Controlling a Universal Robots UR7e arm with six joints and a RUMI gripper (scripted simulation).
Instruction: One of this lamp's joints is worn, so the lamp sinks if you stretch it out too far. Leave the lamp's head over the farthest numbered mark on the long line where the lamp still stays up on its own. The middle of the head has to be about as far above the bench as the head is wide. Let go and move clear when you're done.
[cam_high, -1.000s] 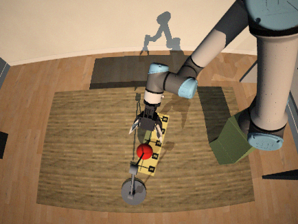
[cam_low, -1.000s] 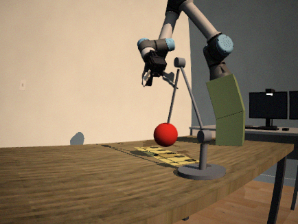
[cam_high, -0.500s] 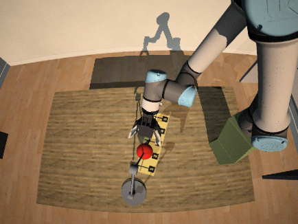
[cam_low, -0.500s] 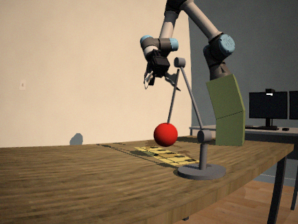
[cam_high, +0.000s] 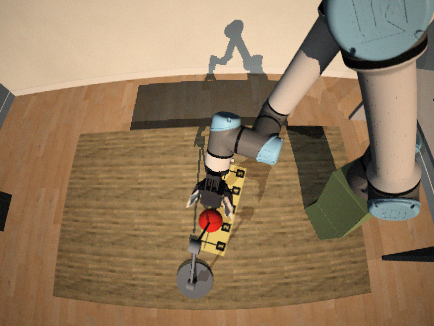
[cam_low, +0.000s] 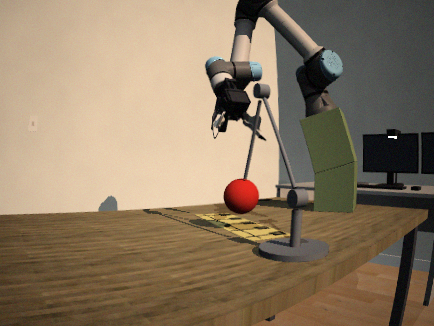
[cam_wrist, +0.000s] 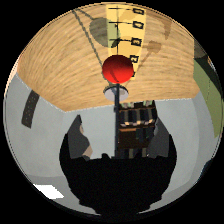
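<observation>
The lamp has a grey round base (cam_high: 194, 279) (cam_low: 293, 248) near the bench's front edge, two thin grey arms with an elbow joint (cam_low: 261, 90) up high, and a red ball head (cam_high: 210, 220) (cam_low: 241, 196) (cam_wrist: 117, 69). The head hangs a little above the yellow strip with numbered marks (cam_high: 229, 210) (cam_low: 243, 227) (cam_wrist: 124, 30), over one of the marks nearer the base. My gripper (cam_high: 210, 199) (cam_low: 237, 123) is open and empty. It is high above the bench, beside the lamp's upper arm (cam_low: 252, 140), well above the head.
A green block (cam_high: 338, 209) (cam_low: 330, 160) holds the robot's base at the bench's right side. A desk with monitors (cam_low: 395, 155) stands behind the bench on the right.
</observation>
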